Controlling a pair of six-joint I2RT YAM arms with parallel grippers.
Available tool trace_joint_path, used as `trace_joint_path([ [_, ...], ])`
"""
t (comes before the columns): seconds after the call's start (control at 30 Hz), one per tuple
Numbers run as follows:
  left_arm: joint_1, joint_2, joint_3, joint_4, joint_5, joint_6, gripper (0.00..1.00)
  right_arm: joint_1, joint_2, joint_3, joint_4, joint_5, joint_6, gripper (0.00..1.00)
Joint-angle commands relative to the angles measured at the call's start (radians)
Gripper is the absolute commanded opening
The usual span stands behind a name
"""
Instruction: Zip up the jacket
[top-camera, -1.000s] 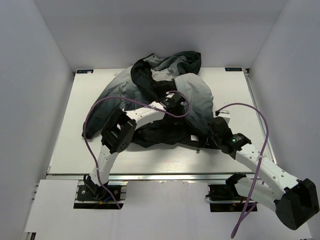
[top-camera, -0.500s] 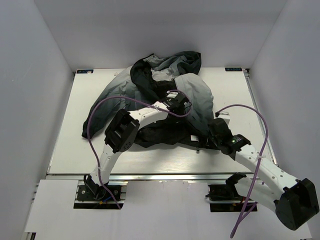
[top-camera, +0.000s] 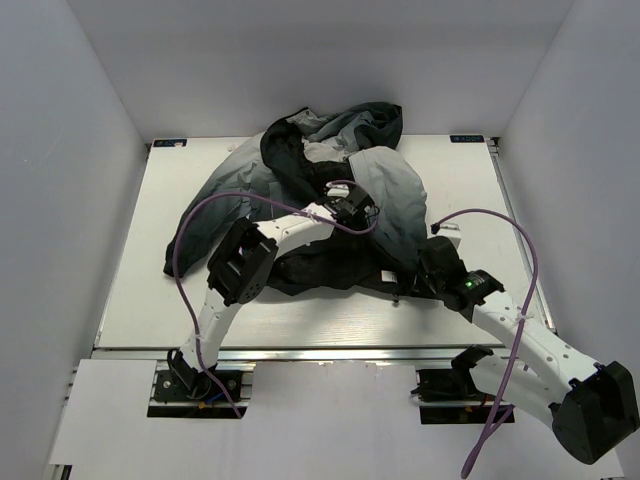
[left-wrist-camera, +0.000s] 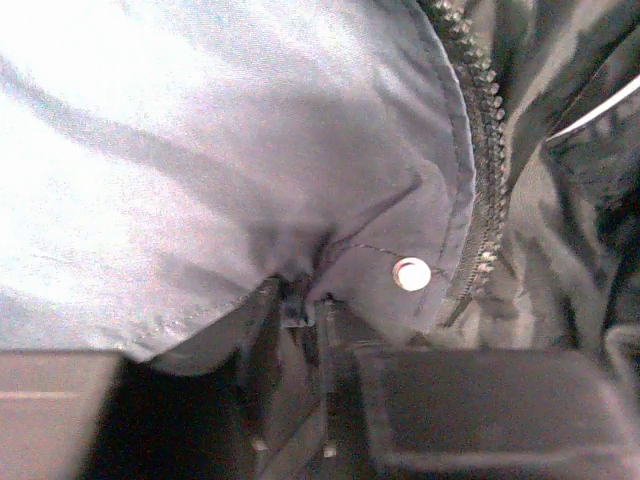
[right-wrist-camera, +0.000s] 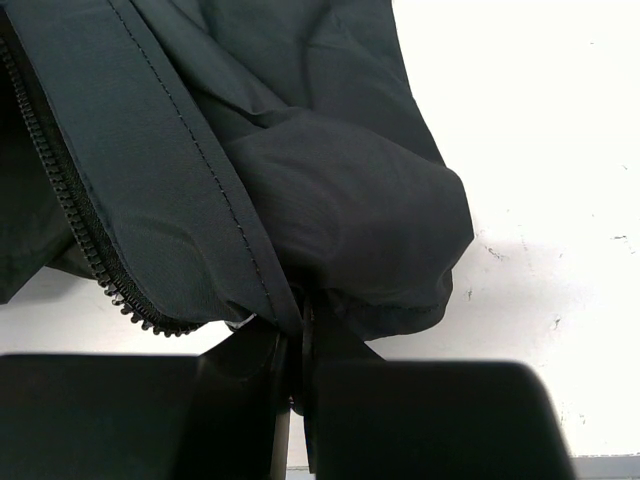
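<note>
The jacket (top-camera: 300, 190) lies crumpled on the white table, grey at the top and black along the near hem. My left gripper (top-camera: 352, 208) sits at the middle of the heap, shut on a pinch of the grey front panel (left-wrist-camera: 200, 170) beside the zipper teeth (left-wrist-camera: 485, 150) and a silver snap (left-wrist-camera: 411, 273). My right gripper (top-camera: 433, 262) is at the jacket's near right corner, shut on a fold of the black hem (right-wrist-camera: 340, 220). More zipper teeth (right-wrist-camera: 70, 210) run along the left of the right wrist view.
Bare white table (top-camera: 150, 290) lies left of and in front of the jacket, and more (top-camera: 470, 190) to its right. White walls stand on three sides. Purple cables (top-camera: 200, 215) loop off both arms above the table.
My left gripper has shifted slightly right and forward over the jacket and closed from open onto the grey fabric. The right arm has barely moved.
</note>
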Motion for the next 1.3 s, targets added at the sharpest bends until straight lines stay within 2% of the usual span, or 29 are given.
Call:
trace_joint_path([
  [0.0,0.002,-0.098,-0.033,-0.002,-0.027,0.010,0.29,-0.006,-0.009,-0.007,0.038,-0.012,-0.018,0.00],
  [0.03,0.002,-0.112,-0.046,0.004,-0.031,0.025,0.26,-0.006,-0.008,-0.007,0.041,-0.013,-0.021,0.00],
  [0.07,0.004,-0.124,-0.052,0.018,-0.040,0.029,0.13,-0.006,-0.006,-0.006,0.044,-0.019,-0.025,0.00],
  [0.1,0.004,-0.136,-0.059,0.027,-0.040,0.040,0.07,-0.006,-0.006,-0.006,0.047,-0.021,-0.026,0.00],
  [0.17,0.004,-0.171,-0.078,0.038,-0.037,0.062,0.00,-0.006,-0.005,-0.006,0.053,-0.026,-0.032,0.00],
  [0.43,0.004,-0.296,-0.197,0.104,0.012,0.128,0.00,-0.006,-0.009,-0.009,0.065,-0.041,-0.038,0.00],
  [0.5,0.004,-0.369,-0.258,0.117,0.018,0.128,0.00,-0.006,-0.008,-0.010,0.073,-0.052,-0.041,0.00],
  [0.67,-0.001,-0.543,-0.383,0.151,0.136,0.146,0.00,-0.006,-0.008,-0.012,0.099,-0.095,-0.054,0.00],
  [0.77,-0.025,-0.642,-0.455,0.095,0.194,0.135,0.00,-0.006,-0.009,-0.036,0.162,-0.157,-0.075,0.00],
  [1.0,-0.203,-0.781,-0.561,-0.099,0.177,0.091,0.00,-0.006,0.073,-0.050,0.245,-0.274,-0.068,0.00],
  [1.1,-0.239,-0.794,-0.644,-0.096,0.266,0.076,0.00,-0.006,0.083,-0.070,0.299,-0.299,-0.058,0.00],
  [1.23,-0.305,-0.762,-0.711,-0.079,0.317,0.051,0.00,-0.006,0.110,-0.069,0.320,-0.297,-0.055,0.00],
  [1.27,-0.309,-0.746,-0.730,-0.077,0.329,0.051,0.09,-0.006,0.115,-0.067,0.322,-0.296,-0.054,0.00],
])
